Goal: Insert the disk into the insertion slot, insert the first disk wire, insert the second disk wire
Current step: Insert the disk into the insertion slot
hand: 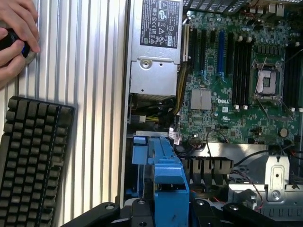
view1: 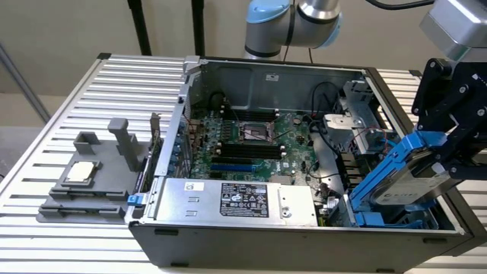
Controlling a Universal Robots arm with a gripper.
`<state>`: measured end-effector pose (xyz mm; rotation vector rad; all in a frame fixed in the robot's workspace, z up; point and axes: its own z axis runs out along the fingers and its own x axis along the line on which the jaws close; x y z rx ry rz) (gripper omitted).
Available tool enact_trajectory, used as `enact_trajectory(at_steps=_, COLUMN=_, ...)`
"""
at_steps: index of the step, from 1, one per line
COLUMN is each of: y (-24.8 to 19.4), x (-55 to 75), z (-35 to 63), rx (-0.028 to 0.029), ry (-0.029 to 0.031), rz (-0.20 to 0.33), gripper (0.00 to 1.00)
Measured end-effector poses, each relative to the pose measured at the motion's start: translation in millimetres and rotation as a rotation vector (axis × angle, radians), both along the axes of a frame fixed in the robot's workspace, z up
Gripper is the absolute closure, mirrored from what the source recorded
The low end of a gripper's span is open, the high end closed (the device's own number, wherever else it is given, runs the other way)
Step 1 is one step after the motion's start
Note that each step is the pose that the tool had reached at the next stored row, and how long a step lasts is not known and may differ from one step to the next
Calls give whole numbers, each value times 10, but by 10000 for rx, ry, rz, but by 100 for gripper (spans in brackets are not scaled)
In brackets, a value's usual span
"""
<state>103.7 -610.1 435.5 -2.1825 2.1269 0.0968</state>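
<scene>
Holding: gripper (view1: 450, 155), jaws part open, clamped across the hard drive (view1: 414, 181), which sits tilted in its blue carrier. Drive bay (view1: 378, 218) just beneath the tool, not yet entered. Step: disk insertion; carrier probably needs squaring to the bay rails.

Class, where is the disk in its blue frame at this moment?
On the exterior view's right, the disk is held tilted in the gripper, over the blue-railed slot at the computer case's corner.
</scene>
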Motion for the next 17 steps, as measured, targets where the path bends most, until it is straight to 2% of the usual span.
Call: enact_trajectory(at_steps=17, y=9, x=17, z=-144, rx=-12, ry=10, rz=2, gripper=68)
